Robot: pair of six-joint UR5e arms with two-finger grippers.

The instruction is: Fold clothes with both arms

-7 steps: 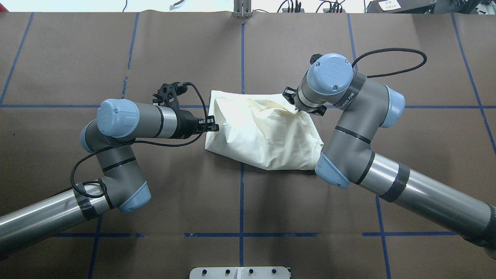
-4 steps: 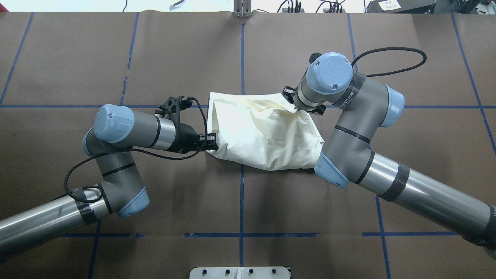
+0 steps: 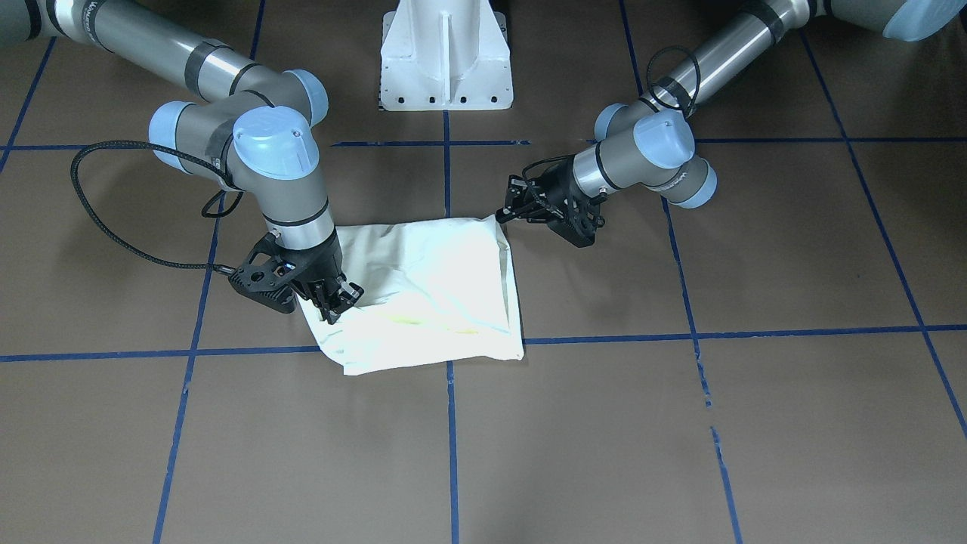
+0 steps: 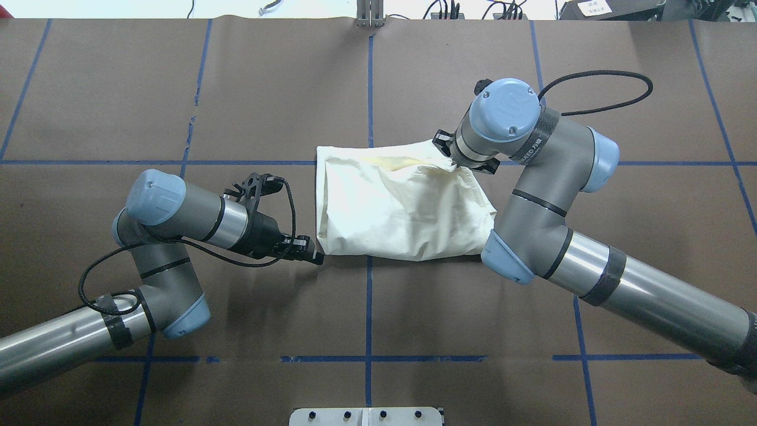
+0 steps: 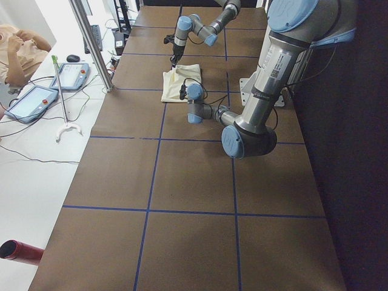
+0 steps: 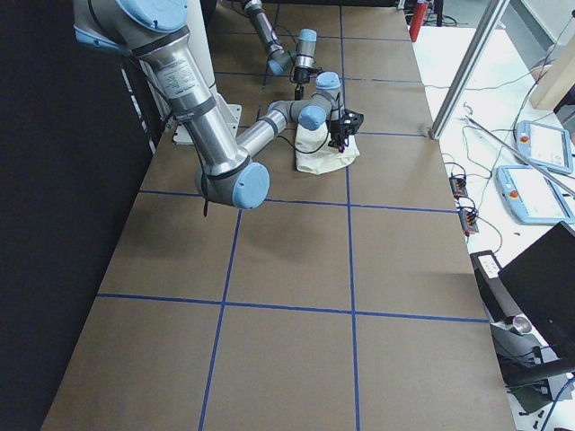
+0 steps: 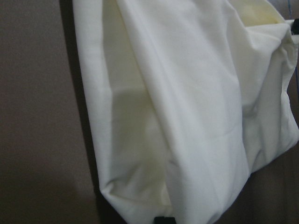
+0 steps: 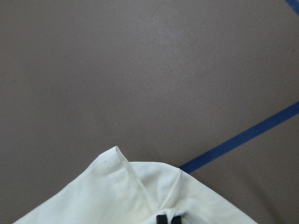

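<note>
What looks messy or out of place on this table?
The cream cloth is not lying flat: it is bunched into wrinkles toward the corner that the right gripper pinches, and its edges there run slanted rather than square.

The left arm (image 4: 177, 219) and the right arm (image 4: 550, 195) are built alike. Each has matte grey housings, polished silver tubes ringed with black bands, and rounded light blue joint caps (image 4: 505, 109) set with small screws. A black braided cable (image 3: 72, 175) runs along each wrist to a black, skeletal head: the left gripper (image 4: 313, 257) and the right gripper (image 3: 341, 296). White lettering (image 4: 534, 148) marks one black band. Between the arms' roots stands the white pedestal base (image 3: 446, 57), ribbed, with a row of dark holes along its foot.
</note>
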